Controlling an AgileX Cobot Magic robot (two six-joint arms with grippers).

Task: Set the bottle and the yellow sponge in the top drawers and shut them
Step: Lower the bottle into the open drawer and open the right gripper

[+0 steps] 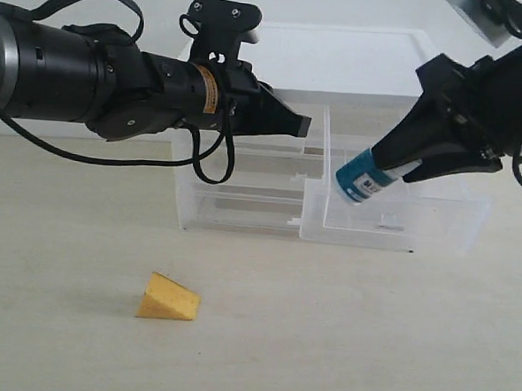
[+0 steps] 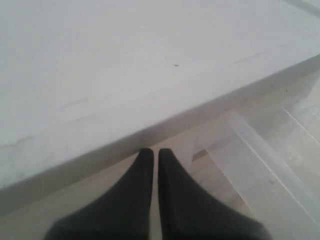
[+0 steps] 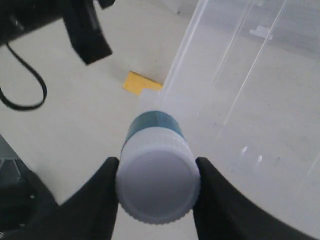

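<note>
The bottle (image 1: 361, 178), white with a teal label, hangs tilted with its base above the pulled-out right top drawer (image 1: 436, 226). My right gripper (image 1: 394, 165) is shut on its cap end; in the right wrist view the white cap (image 3: 157, 186) sits squeezed between both fingers. The yellow sponge (image 1: 168, 298) lies alone on the table, front left, and shows as a yellow patch (image 3: 141, 83) beside the drawer wall. My left gripper (image 1: 302, 124) is shut and empty, tips (image 2: 155, 153) close under the unit's white top (image 2: 125, 75), in front of the left top drawer (image 1: 246, 146).
The clear drawer unit (image 1: 242, 214) stands at the back middle with a white top (image 1: 340, 54). The pulled-out drawer's clear wall (image 3: 200, 75) juts toward the table front. The thick left arm (image 1: 82, 74) with its looping cables stretches across the left side.
</note>
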